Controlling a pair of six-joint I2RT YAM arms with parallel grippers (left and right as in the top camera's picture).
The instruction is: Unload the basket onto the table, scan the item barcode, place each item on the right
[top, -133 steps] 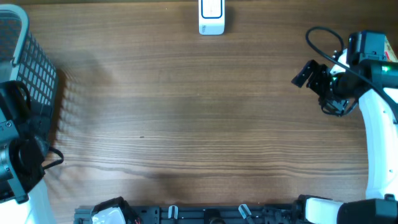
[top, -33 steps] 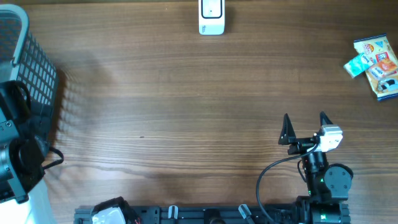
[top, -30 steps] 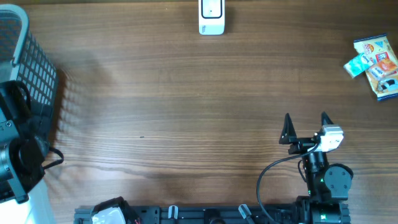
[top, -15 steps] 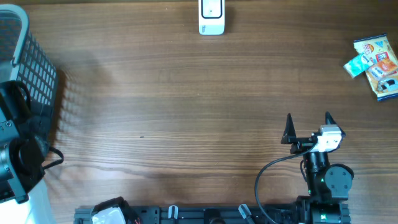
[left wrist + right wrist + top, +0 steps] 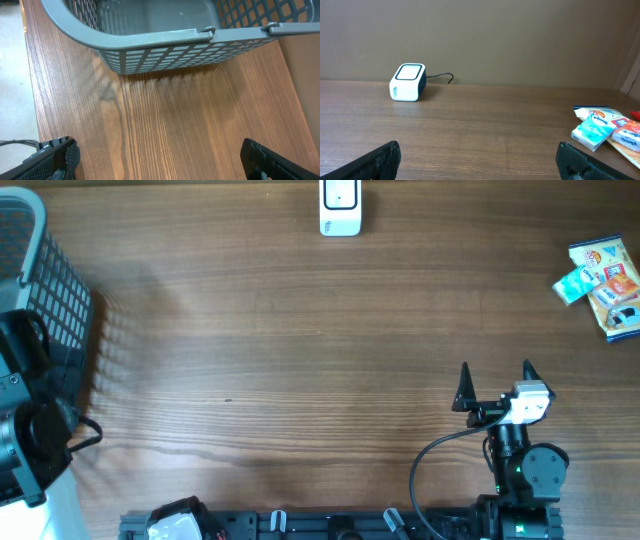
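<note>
The white barcode scanner (image 5: 340, 208) stands at the far edge of the table, and the right wrist view shows the scanner (image 5: 407, 82) at left. The items lie at the far right: a teal tissue pack (image 5: 574, 284) against colourful flat packets (image 5: 612, 292); the tissue pack (image 5: 592, 131) also shows in the right wrist view. My right gripper (image 5: 494, 377) hovers open near the front right, well short of the items, with nothing between its fingers (image 5: 375, 162). My left gripper (image 5: 160, 161) is open over bare wood beside the basket.
A grey mesh basket (image 5: 45, 280) stands at the left edge, its rim (image 5: 165, 37) just ahead of the left fingers (image 5: 55, 157). The left arm's body (image 5: 25, 430) sits at the front left. A black rail (image 5: 330, 525) runs along the front edge.
Several seconds ago the right arm reached over the far right; it now sits at the front right and the items lie uncovered. In the last second it edged slightly right.
</note>
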